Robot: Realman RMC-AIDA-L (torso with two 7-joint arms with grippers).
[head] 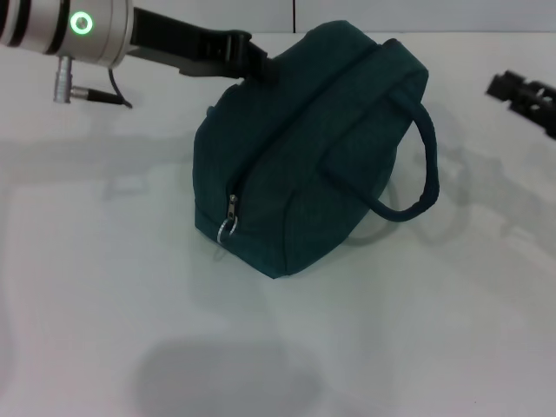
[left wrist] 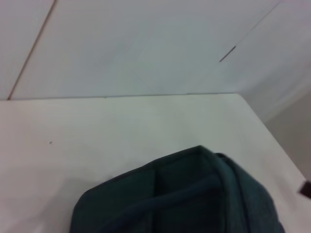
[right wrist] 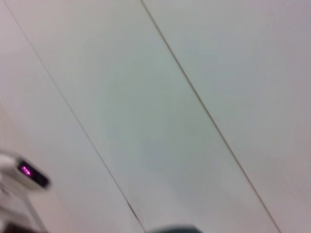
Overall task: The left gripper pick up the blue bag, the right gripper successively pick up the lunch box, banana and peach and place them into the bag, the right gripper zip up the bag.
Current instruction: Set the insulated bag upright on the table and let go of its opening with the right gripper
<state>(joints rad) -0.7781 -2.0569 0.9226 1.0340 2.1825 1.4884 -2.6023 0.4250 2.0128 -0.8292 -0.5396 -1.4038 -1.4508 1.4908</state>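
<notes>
**Zipped blue bag on the desk, left hand at its far edge**

Head view: the blue bag (head: 321,148) sits on the white desk (head: 104,304), roughly in the middle, tipped so one end faces the camera. Its zipper runs along the top ridge and down the near end, where the silver ring pull (head: 228,228) hangs low, close to the desk; the zipper looks done up along the part that shows. One loop handle (head: 417,174) arcs out from the bag's right side. The left hand (head: 257,64) reaches in from the upper left on its black arm, with the silver cuff and its lit green ring (head: 82,23) near the corner. The hand's tip meets the bag's far upper edge, but its fingers are hidden against the dark fabric, so whether it is clenched on the bag or released cannot be told. The right hand (head: 521,94) is at the right edge, well apart from the bag, and only partly in view; its state cannot be told either.

Left wrist view: the bag's top (left wrist: 194,194) fills the lower part, the desk and a pale wall beyond. The left hand's fingers do not show.

Right wrist view: mostly a pale panelled wall (right wrist: 170,111); a sliver of the bag (right wrist: 172,229) shows at the edge.
</notes>
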